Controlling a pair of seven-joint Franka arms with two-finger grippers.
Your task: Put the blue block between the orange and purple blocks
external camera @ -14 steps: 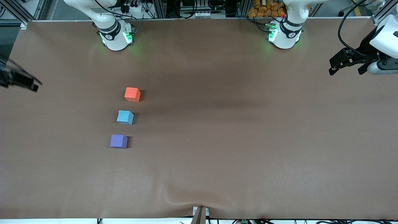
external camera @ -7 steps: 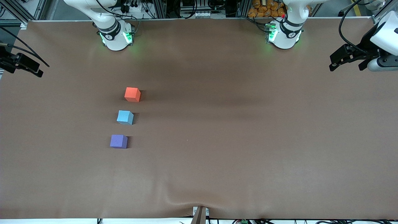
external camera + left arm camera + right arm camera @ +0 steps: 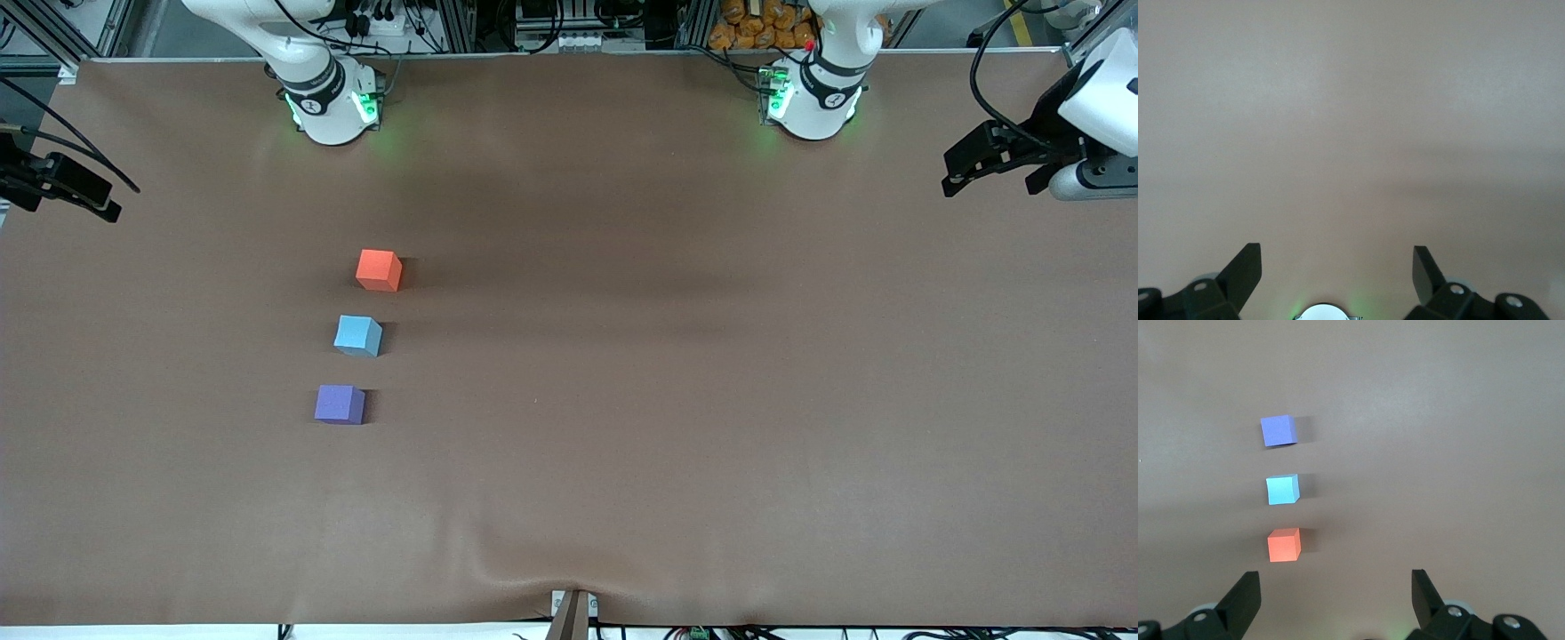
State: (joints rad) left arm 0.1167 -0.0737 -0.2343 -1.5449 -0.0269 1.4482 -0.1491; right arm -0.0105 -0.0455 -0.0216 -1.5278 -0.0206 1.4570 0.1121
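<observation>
Three small cubes stand in a slightly slanted row on the brown table, toward the right arm's end. The orange block [image 3: 379,270] is farthest from the front camera, the blue block [image 3: 357,336] sits in the middle, and the purple block [image 3: 339,404] is nearest. Small gaps separate them. The right wrist view shows the same row: purple [image 3: 1279,431], blue [image 3: 1282,489], orange [image 3: 1284,545]. My right gripper [image 3: 71,191] [image 3: 1335,580] hangs open and empty over its end of the table. My left gripper [image 3: 991,178] [image 3: 1337,257] hangs open and empty over the other end, above bare table.
The brown table cover [image 3: 676,382] has a wrinkle at its near edge by a small bracket [image 3: 573,609]. The two arm bases [image 3: 331,102] [image 3: 813,98] stand along the edge farthest from the front camera. Cables and frame parts lie past that edge.
My right gripper has swung up along its end of the table toward the base row, then settled. My left gripper shifted slightly. The three cubes have not moved.
</observation>
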